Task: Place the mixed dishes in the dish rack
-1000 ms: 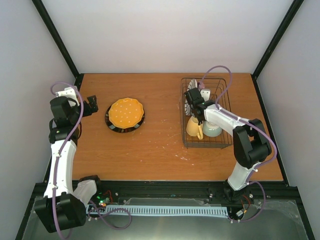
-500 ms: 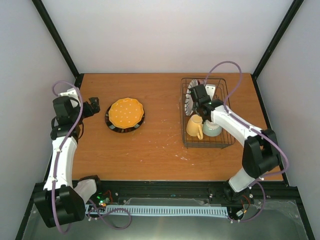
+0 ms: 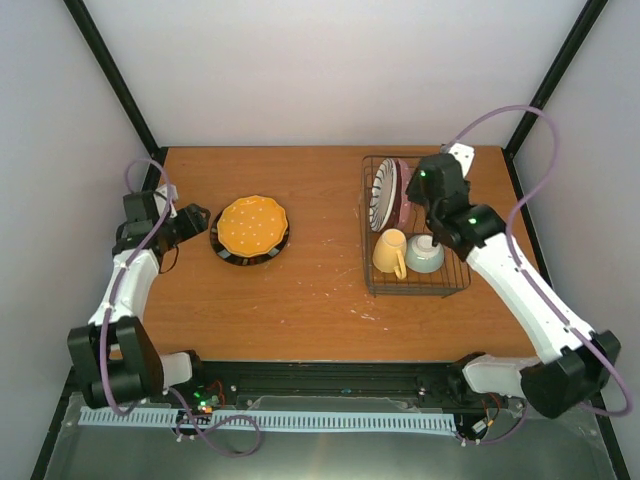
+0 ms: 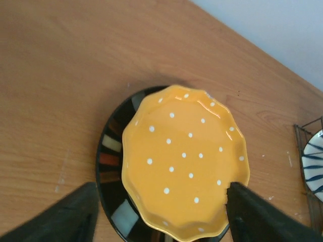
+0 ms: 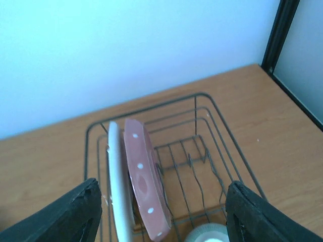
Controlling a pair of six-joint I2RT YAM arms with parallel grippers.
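The orange plate with white dots [image 3: 253, 225] lies on the dark brown-black plate [image 3: 226, 250] at the table's left-middle; both show in the left wrist view, orange [image 4: 184, 161] over dark [image 4: 110, 166]. My left gripper [image 3: 190, 218] is open, just left of them, fingers wide in its own view [image 4: 161, 217]. The dish rack [image 3: 440, 275] stands at the right. It holds the striped white plate [image 3: 384, 193] and the pink plate [image 3: 403, 195] upright, the yellow mug [image 3: 391, 253] and the mint-green bowl [image 3: 425, 255]. My right gripper [image 5: 164, 212] is open above the rack, empty.
The right wrist view shows the white plate [image 5: 116, 186] and pink plate [image 5: 144, 186] on edge at the rack's left end, with bare dividers [image 5: 202, 171] to their right. Black frame posts [image 3: 110, 80] stand at the back corners.
My right arm has risen and pulled back from the rack, leaving the pink plate standing beside the striped one. My left gripper has moved right, closer to the stacked plates.
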